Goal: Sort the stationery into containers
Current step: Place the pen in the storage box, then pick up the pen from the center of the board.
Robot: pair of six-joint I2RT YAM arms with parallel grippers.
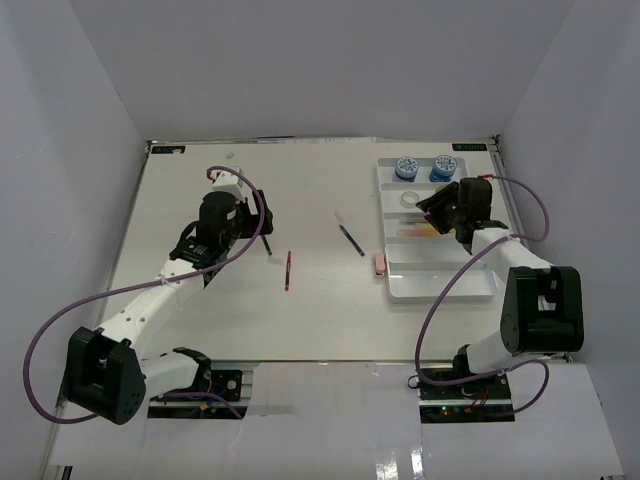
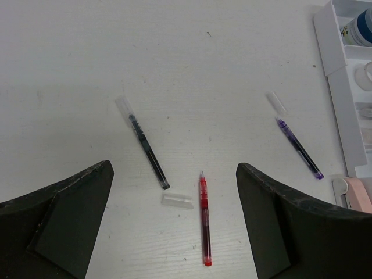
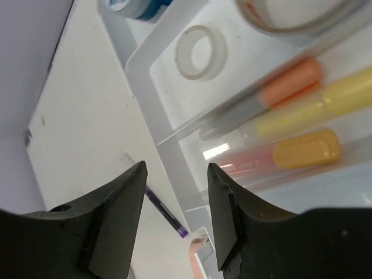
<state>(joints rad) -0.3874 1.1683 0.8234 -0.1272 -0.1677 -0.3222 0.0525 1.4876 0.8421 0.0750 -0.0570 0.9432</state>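
On the table lie a red pen [image 2: 205,220] [image 1: 288,270], a black pen [image 2: 147,151], a clear cap [image 2: 176,200] and a purple pen [image 2: 297,146] [image 1: 350,238]. My left gripper [image 2: 174,167] [image 1: 240,228] hovers open above the red and black pens, holding nothing. The white divided tray [image 1: 440,288] [image 3: 142,81] holds two blue tubs [image 1: 406,167], tape rolls [image 3: 200,52], and orange [image 3: 290,81] and yellow [image 3: 349,96] pieces. My right gripper [image 3: 176,168] [image 1: 432,208] is open over the tray's left wall, empty. A pink stapler [image 1: 379,264] [image 2: 357,193] lies beside the tray.
White walls enclose the table on the left, back and right. The tray [image 2: 343,116] stands at the right rear, its left wall close to the purple pen. Purple cables loop from both arms.
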